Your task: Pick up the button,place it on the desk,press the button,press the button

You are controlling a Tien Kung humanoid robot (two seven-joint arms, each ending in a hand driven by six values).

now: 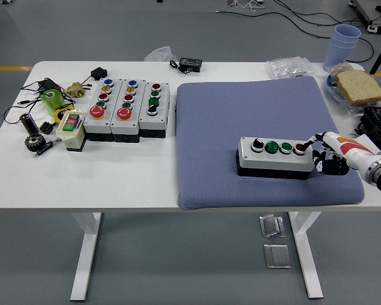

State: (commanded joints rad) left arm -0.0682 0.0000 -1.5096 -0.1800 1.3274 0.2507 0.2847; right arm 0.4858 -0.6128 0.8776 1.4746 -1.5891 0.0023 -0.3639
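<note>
Your right hand [324, 155] is reaching one extended finger to the button box [275, 157] on the blue mat [260, 114], grasping nothing.

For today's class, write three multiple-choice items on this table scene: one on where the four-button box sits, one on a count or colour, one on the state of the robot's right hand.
1. Where is the four-button box?
A. on the blue-grey mat
B. on the bare white table beside the cups
C. on the floor

2. How many green buttons does that box carry?
A. none
B. two
C. four

3. What is the right hand doing?
A. lifting the box off the mat
B. lying flat on the slice of bread
C. reaching a finger to the red button at the box's right end

Key: 1 A, the box rests on the mat's front right part. 2 B, two green caps stand between the black knob and the red one. 3 C, a fingertip is at the red button.
</note>
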